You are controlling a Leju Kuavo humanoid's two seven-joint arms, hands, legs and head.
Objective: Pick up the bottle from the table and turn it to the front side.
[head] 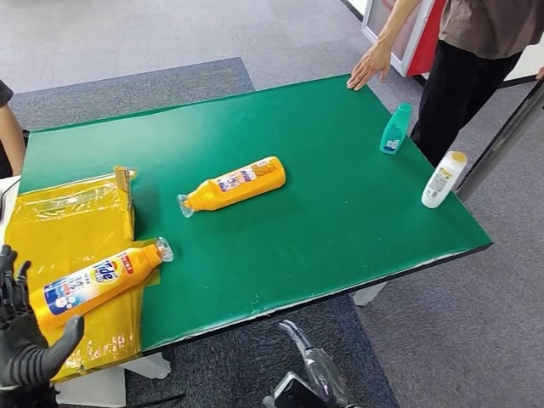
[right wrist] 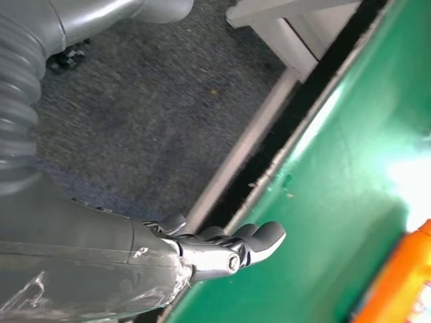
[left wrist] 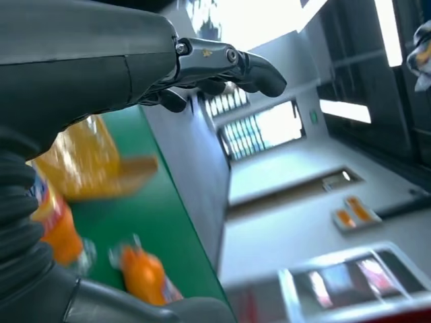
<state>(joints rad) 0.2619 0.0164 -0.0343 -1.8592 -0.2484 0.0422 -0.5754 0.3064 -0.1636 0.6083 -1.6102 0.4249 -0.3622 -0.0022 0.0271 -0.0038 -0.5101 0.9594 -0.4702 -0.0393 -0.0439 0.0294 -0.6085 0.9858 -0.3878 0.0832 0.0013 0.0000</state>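
Observation:
An orange bottle [head: 234, 184] lies on its side mid-table, cap toward the left, label strip up. A second orange bottle [head: 96, 280] with a blue and white label facing up lies on a yellow bag [head: 64, 221] at the table's left end. My left hand [head: 25, 340] hovers open just in front of that bottle, fingers spread, touching nothing. In the left wrist view its fingers [left wrist: 229, 64] stretch out above both blurred orange bottles [left wrist: 145, 272] [left wrist: 56, 225]. My right hand [head: 314, 370] hovers open at the table's front edge; its fingers [right wrist: 229, 249] lie straight by the green table [right wrist: 355, 168].
A teal bottle [head: 395, 129] and a white bottle [head: 444, 178] stand near the table's right edge. A person stands at the far right corner with a hand [head: 369, 64] on the table. Another person's arm [head: 9, 136] shows at the left edge. Grey carpet surrounds the table.

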